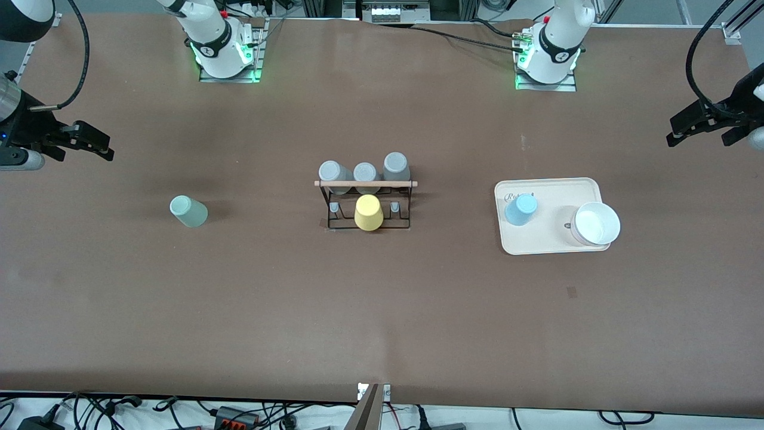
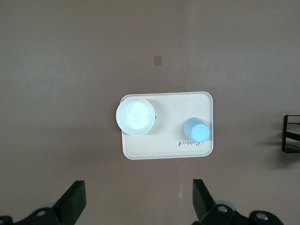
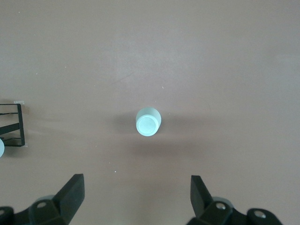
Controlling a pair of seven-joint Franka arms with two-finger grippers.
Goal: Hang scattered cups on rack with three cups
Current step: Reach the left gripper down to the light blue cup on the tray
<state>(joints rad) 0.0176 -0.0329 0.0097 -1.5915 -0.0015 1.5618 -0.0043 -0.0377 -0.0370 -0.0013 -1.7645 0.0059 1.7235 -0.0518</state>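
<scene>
The black wire rack [image 1: 365,206] with a wooden rod across its top stands mid-table; three grey cups [image 1: 363,172] sit on its pegs farther from the front camera and a yellow cup [image 1: 368,212] on a nearer peg. A mint green cup [image 1: 188,211] [image 3: 148,122] stands alone on the table toward the right arm's end. A light blue cup [image 1: 521,209] [image 2: 196,131] stands on the beige tray [image 1: 549,245]. My right gripper [image 1: 83,154] [image 3: 137,199] hangs open high over the table by the mint cup. My left gripper [image 1: 695,142] [image 2: 139,201] hangs open beside the tray. Both are empty.
A white bowl [image 1: 595,224] [image 2: 135,116] sits on the tray [image 2: 164,150] beside the blue cup. An edge of the rack shows in the left wrist view [image 2: 290,133] and in the right wrist view [image 3: 11,124]. Brown tabletop surrounds everything.
</scene>
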